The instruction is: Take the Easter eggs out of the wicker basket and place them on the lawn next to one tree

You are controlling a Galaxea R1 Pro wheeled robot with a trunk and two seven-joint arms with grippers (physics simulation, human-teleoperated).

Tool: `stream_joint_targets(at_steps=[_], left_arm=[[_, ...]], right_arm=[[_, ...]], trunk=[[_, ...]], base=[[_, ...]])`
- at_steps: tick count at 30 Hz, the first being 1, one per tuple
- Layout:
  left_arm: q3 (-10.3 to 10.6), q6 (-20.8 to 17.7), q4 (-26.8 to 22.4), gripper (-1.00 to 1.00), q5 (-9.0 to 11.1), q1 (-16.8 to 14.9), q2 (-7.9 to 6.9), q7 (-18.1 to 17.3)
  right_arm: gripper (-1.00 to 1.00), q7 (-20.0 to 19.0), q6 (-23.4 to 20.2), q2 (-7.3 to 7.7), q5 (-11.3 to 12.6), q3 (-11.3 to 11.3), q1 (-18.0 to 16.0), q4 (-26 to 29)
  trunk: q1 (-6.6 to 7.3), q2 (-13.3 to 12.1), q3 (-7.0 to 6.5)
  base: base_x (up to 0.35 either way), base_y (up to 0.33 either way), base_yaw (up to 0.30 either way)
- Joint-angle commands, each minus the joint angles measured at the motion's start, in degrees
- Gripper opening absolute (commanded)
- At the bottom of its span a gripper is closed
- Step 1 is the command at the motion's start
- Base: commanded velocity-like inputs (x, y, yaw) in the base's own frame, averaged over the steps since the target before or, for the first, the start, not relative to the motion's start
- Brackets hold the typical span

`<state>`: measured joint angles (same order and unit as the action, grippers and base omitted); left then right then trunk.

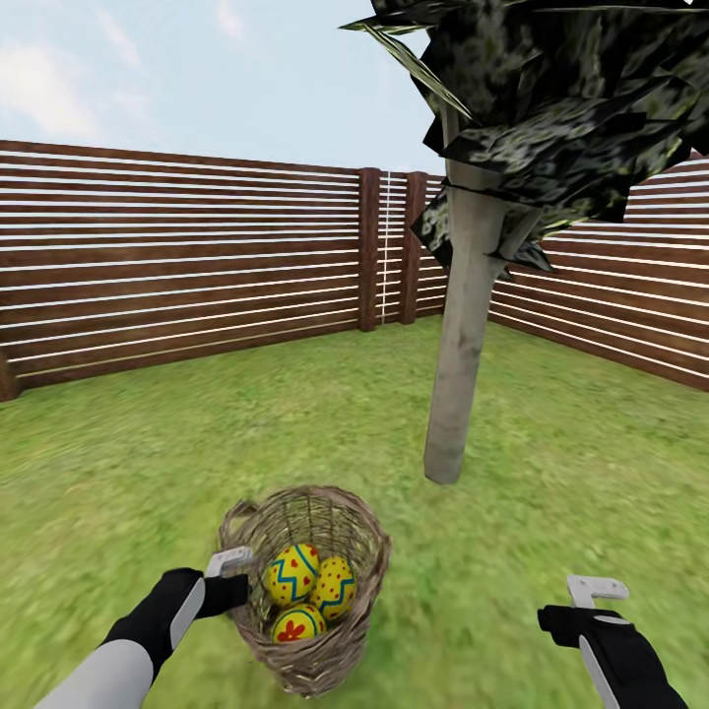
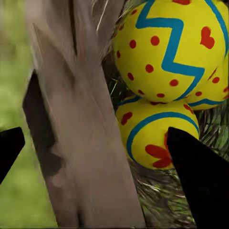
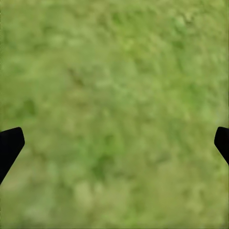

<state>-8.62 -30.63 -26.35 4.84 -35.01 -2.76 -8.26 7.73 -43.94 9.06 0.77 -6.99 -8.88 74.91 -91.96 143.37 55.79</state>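
The brown wicker basket stands on the lawn just in front of me, with three yellow Easter eggs inside. My left gripper is at the basket's left rim. In the left wrist view it is open, with the wicker wall between its fingers and the zigzag egg and flower egg close by. My right gripper hangs open over bare grass to the right. The tree rises just behind the basket.
A brown slat fence encloses the garden at the back and right. Grass stretches around the trunk and on both sides of the basket. The dark mottled crown hangs overhead at the upper right.
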Motion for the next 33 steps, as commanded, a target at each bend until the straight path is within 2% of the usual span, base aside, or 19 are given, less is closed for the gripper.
stream_joint_targets(at_steps=[1,8,13,15,22,26,33], left_arm=[[-0.17,-0.34,4.9,1.0,0.26,0.02,0.03,0.0],[-0.24,0.61,4.9,1.0,0.35,0.02,0.04,0.0],[-0.17,0.57,4.9,1.0,0.26,0.02,0.46,0.0],[-0.17,0.56,4.9,1.0,0.26,0.02,0.48,0.0],[-0.33,0.66,4.9,1.0,0.34,0.02,0.39,0.0],[-0.21,0.57,4.9,1.0,0.35,0.02,0.47,0.0],[-0.26,0.57,4.9,1.0,0.27,0.02,0.48,0.0]], right_arm=[[1.0,0.19,-0.27,-0.01,0.11,0.04,-0.02,0.06],[1.0,0.18,-0.27,-0.09,0.11,0.04,-0.04,-0.02],[1.0,0.18,-0.27,-0.27,0.11,0.15,-0.01,-0.03],[1.0,0.18,-0.27,-0.27,0.11,0.87,-0.04,-0.03],[1.0,0.18,-0.27,-0.27,0.11,1.27,-0.02,-0.03],[1.0,0.23,-0.27,-0.27,0.11,1.45,-0.02,-0.38],[1.0,0.27,-0.26,-0.36,0.11,1.83,-0.01,-0.63]], trunk=[[0.0,0.02,0.07],[0.0,0.02,0.07],[0.13,-0.05,-1.04],[0.18,-0.08,-1.48],[0.18,-0.08,-1.48],[0.29,-0.13,-2.37],[1.82,-2.93,-3.63]], base=[[0.0,0.0,0.0],[0.0,0.0,0.0],[0.0,0.0,0.0],[0.0,0.0,0.0],[0.0,0.0,0.0],[0.0,0.0,0.0],[0.0,0.0,0.0]])
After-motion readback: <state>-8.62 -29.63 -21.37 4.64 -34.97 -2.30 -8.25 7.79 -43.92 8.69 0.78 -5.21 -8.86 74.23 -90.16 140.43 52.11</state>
